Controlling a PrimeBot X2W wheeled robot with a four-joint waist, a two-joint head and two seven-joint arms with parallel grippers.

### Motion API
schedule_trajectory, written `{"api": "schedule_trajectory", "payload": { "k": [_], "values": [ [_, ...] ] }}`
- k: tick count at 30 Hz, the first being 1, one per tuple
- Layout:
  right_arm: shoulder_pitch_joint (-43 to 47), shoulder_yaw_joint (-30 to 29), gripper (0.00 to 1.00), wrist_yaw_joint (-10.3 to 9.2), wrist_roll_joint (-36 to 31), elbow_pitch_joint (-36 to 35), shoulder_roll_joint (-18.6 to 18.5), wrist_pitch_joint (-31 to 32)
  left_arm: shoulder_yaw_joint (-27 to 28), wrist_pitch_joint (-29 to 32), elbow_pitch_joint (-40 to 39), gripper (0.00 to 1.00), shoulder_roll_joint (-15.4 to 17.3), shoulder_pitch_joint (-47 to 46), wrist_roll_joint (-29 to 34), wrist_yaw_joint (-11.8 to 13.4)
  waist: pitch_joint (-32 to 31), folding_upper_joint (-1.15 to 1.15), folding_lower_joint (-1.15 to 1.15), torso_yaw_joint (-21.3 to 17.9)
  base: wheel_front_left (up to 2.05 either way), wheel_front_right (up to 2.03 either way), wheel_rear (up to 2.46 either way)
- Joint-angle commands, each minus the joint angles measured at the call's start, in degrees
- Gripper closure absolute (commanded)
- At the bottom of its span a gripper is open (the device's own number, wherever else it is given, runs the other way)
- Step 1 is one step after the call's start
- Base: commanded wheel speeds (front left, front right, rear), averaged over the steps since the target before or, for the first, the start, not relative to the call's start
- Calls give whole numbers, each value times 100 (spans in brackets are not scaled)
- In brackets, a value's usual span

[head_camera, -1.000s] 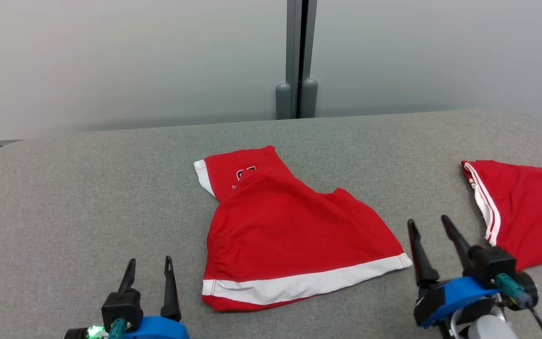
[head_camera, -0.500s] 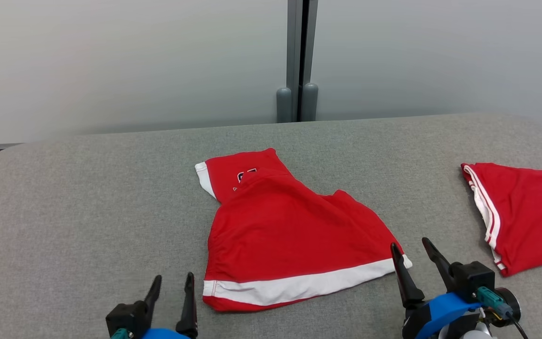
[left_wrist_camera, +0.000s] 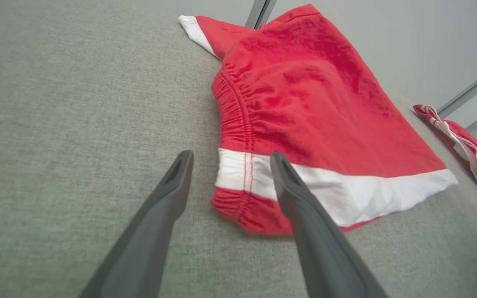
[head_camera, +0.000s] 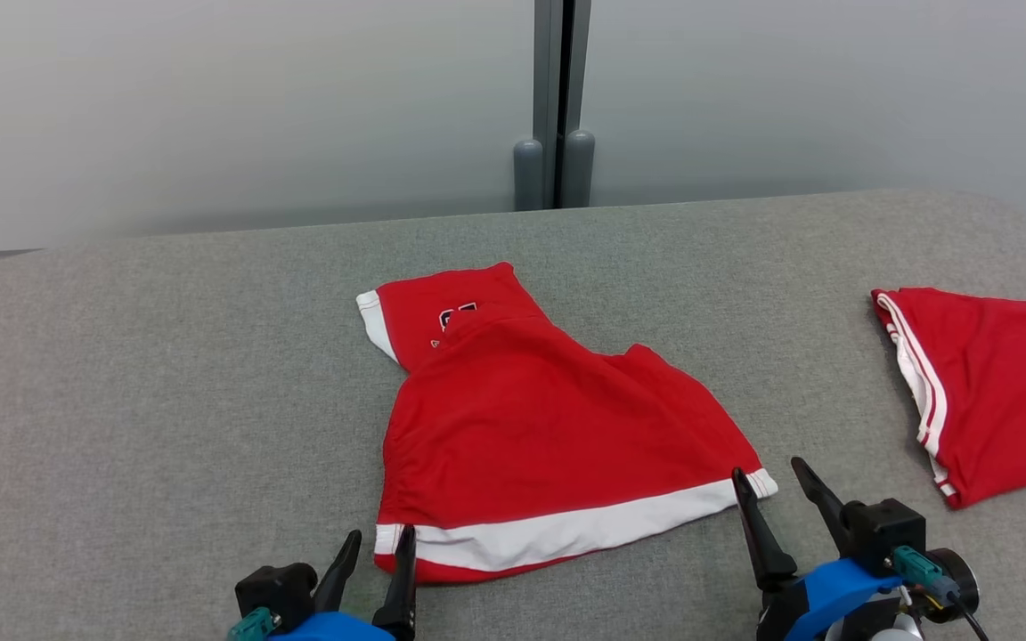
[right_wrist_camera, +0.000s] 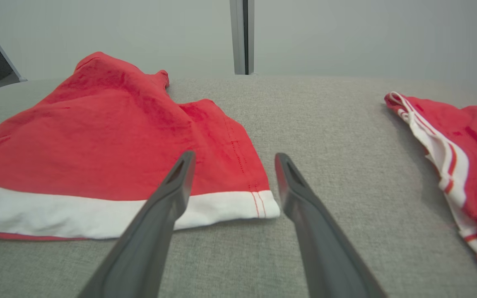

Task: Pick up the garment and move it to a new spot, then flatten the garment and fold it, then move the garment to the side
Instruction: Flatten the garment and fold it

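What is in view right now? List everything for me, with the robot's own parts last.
red fabric garment with a white band: one, red and white, crumpled at the middle of the table
second red fabric garment with white stripes: one, red and white, at the table's right edge
grey fabric-covered table: one, grey, under both garments
pale grey wall panels: two, pale grey, behind the table
dark grey upright post: one, dark grey, between the panels
left gripper: one, dark fingers on a blue body, open at the middle garment's near left corner
right gripper: one, dark fingers on a blue body, open at its near right corner
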Motion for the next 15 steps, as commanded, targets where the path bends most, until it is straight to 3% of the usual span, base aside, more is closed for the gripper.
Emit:
{"api": "schedule_trajectory", "payload": {
  "k": [1, 15],
  "values": [
    [-60, 0, 0, 0, -39, -6, -13, -3, -98, 2, 47, 0, 1, -126, -157, -47, 29, 0, 0, -16, 0, 0, 0],
    [-93, -37, 0, 0, -69, 9, -13, -3, -544, 2, 222, 0, 65, -332, -820, -52, 158, 0, 0, -30, 0, 0, 0]
  ]
}}
